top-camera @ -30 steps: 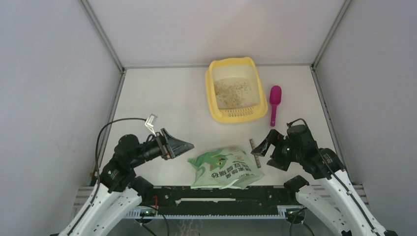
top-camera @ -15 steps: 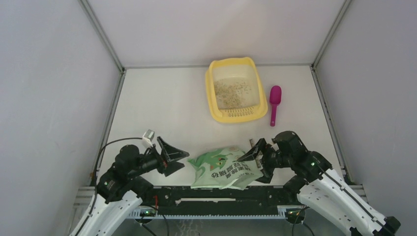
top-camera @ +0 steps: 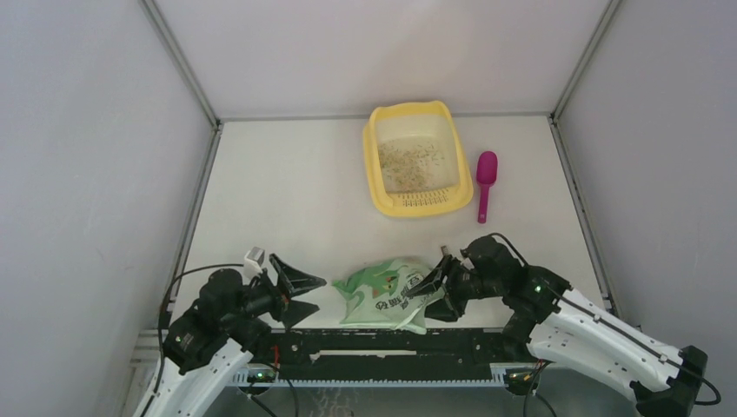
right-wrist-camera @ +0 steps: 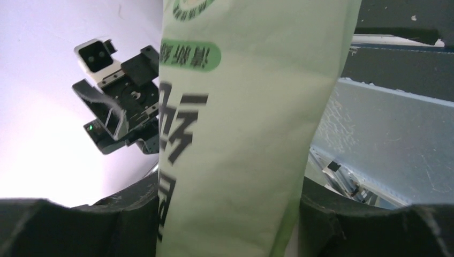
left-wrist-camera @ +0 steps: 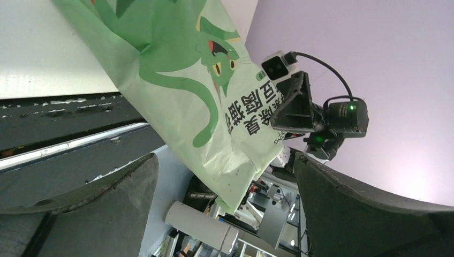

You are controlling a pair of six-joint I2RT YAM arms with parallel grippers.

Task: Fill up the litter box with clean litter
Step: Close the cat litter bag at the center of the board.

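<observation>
A yellow plastic rectangular litter box (top-camera: 423, 201) sits well back on the white table (top-camera: 287, 191), a thin speckled layer of beige clean litter (top-camera: 411, 165) covering only part of its floor. A magenta plastic scoop (top-camera: 484, 184) lies just beside it on the right. At the near edge, between the two arms, lies a light green printed bag (top-camera: 387, 294) with a cat drawing. The right gripper (top-camera: 432, 295) pinches the bag's right edge: in its wrist view the green film fills the whole gap between the fingers, though how firm the hold is cannot be judged from here. The left gripper (top-camera: 317, 294) is spread wide, just beside the bag's left edge and not touching it. The step in hand is taking up the bag to pour. To do it well, the right side's pinch should settle fully before any lift, and the left should close on the opposite edge so the soft bag hangs between two holds rather than folding. Compared with a second ago, the right gripper, then fully spread and off the bag's corner, has moved across and narrowed onto it. The left arm has sunk nearer the table, and the bag's right side now looks bunched. Box and scoop are unmoved.
</observation>
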